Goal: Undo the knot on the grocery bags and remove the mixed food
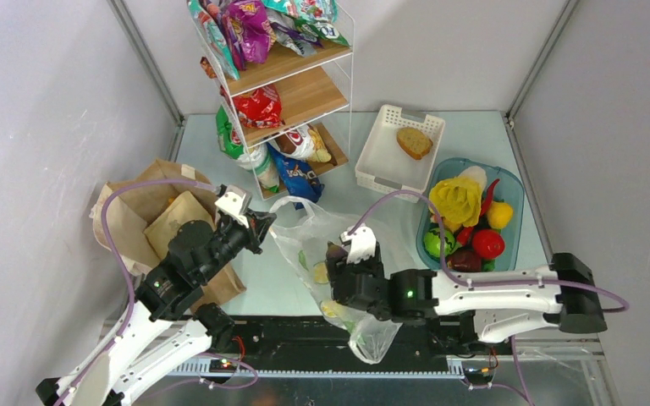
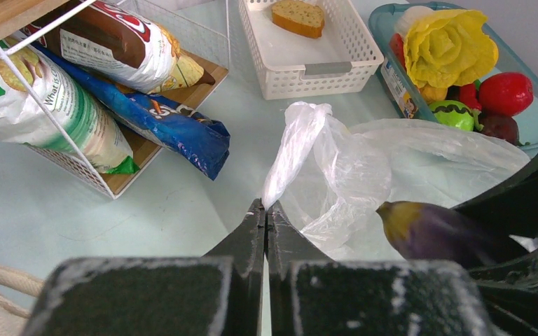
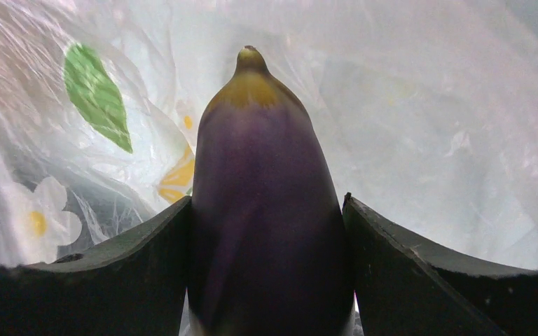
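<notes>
The clear plastic bag [image 1: 300, 233] with leaf and flower prints lies mid-table, its mouth spread open. My left gripper [image 1: 267, 222] is shut on the bag's twisted handle [image 2: 295, 140] and holds it up, as the left wrist view [image 2: 266, 207] shows. My right gripper [image 1: 333, 259] reaches into the bag and is shut on the purple eggplant [image 3: 266, 189], its stem end pointing away; the eggplant also shows in the left wrist view [image 2: 438, 234]. The brown paper bag [image 1: 148, 207] stands open at the left, behind my left arm.
A blue-tinted tub [image 1: 520, 211] at the right holds a tomato [image 1: 488, 244], a chili [image 1: 491, 193] and yellow produce [image 1: 455, 199]. A white basket [image 1: 372, 156] with a bread slice [image 1: 414, 142] stands behind the bag. A wire shelf rack [image 1: 305, 93] with snack packets stands at the back.
</notes>
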`<action>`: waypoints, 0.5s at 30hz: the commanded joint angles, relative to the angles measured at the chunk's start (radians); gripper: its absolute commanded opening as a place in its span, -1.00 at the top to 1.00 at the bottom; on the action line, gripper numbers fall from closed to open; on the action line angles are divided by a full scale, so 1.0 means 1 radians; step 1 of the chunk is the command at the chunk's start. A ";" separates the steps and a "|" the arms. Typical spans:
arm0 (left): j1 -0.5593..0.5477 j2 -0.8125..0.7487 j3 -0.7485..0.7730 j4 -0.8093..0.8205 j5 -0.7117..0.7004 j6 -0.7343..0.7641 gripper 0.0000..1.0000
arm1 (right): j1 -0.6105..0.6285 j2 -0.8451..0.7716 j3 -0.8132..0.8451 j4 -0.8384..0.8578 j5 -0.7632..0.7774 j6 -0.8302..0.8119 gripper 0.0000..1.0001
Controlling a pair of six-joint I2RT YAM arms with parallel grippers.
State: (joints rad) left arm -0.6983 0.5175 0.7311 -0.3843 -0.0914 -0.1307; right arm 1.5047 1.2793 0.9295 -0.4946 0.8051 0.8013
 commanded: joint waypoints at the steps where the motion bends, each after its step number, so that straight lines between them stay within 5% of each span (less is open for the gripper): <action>1: -0.002 0.008 0.016 0.016 0.002 0.006 1.00 | -0.070 -0.092 -0.006 0.088 -0.134 -0.210 0.10; 7: -0.002 0.012 0.016 0.016 -0.005 0.008 1.00 | -0.227 -0.185 -0.007 0.157 -0.385 -0.329 0.14; 15: -0.001 0.013 0.016 0.016 -0.027 0.008 1.00 | -0.410 -0.358 -0.010 0.154 -0.492 -0.365 0.13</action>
State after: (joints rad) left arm -0.6983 0.5255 0.7311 -0.3843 -0.0975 -0.1303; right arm 1.1736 1.0096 0.9165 -0.3710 0.3840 0.4793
